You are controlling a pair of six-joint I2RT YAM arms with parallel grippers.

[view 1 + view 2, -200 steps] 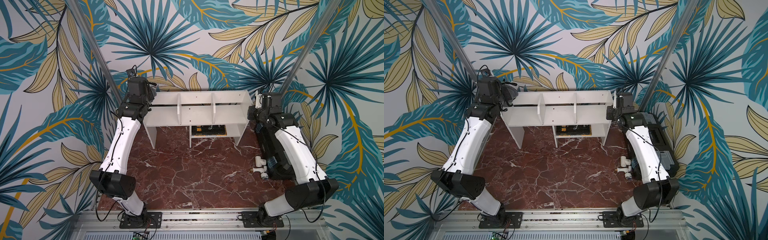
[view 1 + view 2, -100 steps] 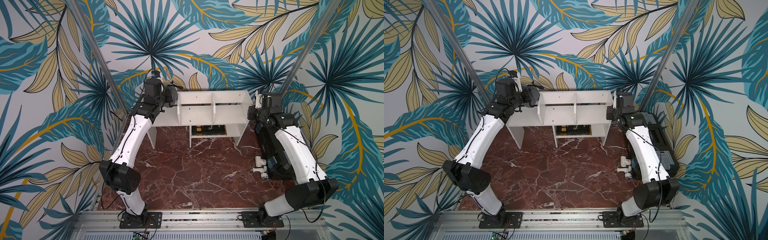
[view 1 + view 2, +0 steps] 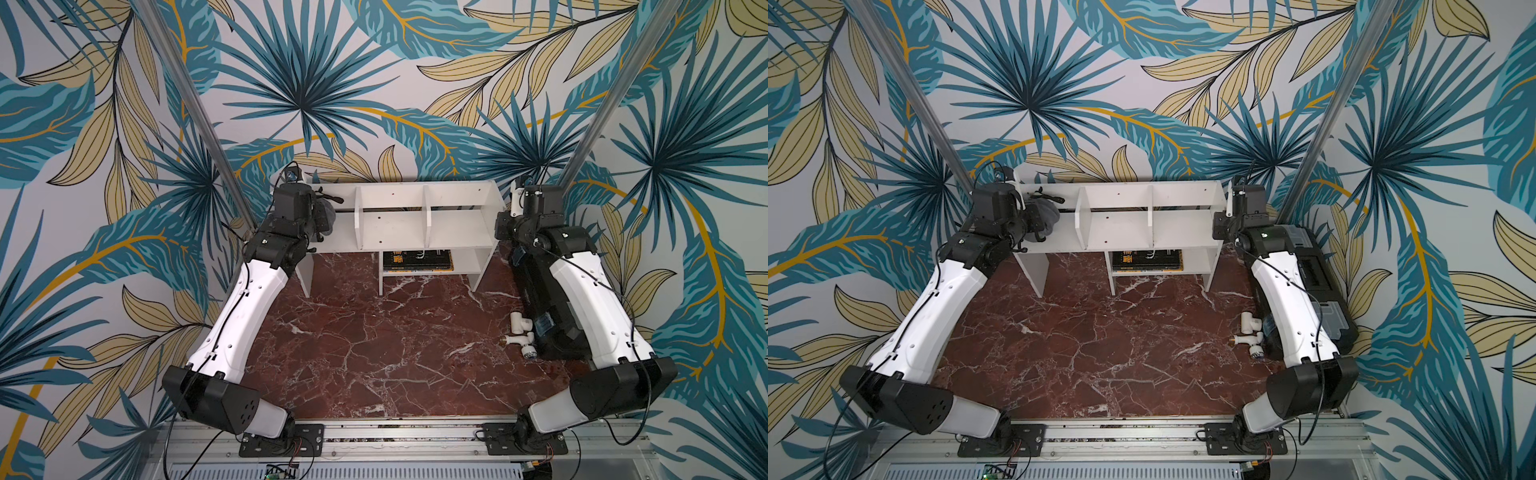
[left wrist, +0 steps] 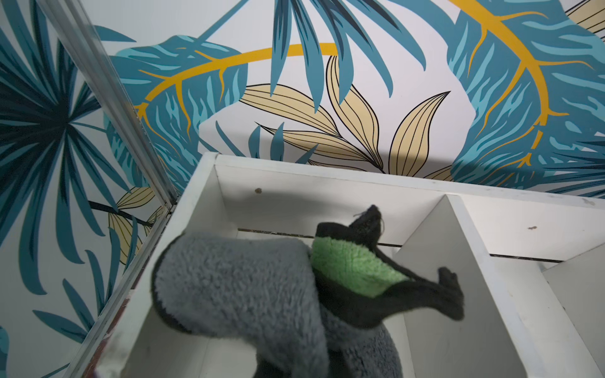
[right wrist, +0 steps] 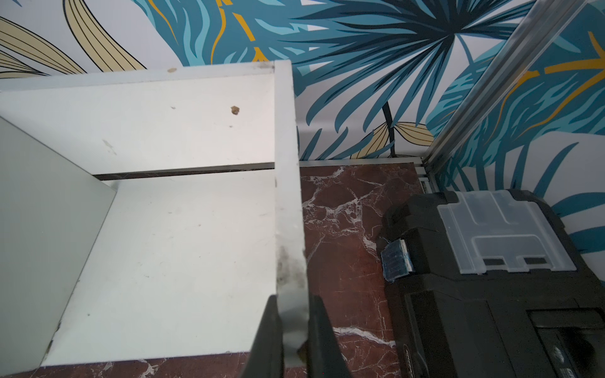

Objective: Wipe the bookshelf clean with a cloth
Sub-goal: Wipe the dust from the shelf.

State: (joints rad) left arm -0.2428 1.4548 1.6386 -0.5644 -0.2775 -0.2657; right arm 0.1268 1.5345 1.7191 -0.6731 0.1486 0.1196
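My left gripper [image 3: 1042, 219] is closed on the cloth [image 4: 248, 294], which bunches out ahead of it: grey pile, black hem, a green corner turned up. In the left wrist view the fabric hides the fingers. The cloth sits in the bookshelf's [image 3: 457, 230] end compartment on my left side, between the outer end panel and the first divider. One black hem tip lies across the face of that divider and another points toward the back panel. I cannot tell whether the fabric presses on the shelf board beneath it. In both top views the grey bundle shows just inside that same compartment.

My right gripper [image 5: 293, 340] is clamped on the bookshelf's opposite end panel, near its front end, with one finger on the inner face and one on the outer. The panel's edge has dark smudges next to my grip. The compartment beside it has faint marks on its board and a small brown chip on its back panel.

A dark book [image 3: 417, 259] lies flat in the bookshelf's lower cubby. A black toolbox [image 5: 491, 294] stands on the table [image 3: 374, 353] just outside the bookshelf's right end. White pipe fittings [image 3: 518, 330] lie in front of the bookshelf, beside the toolbox.
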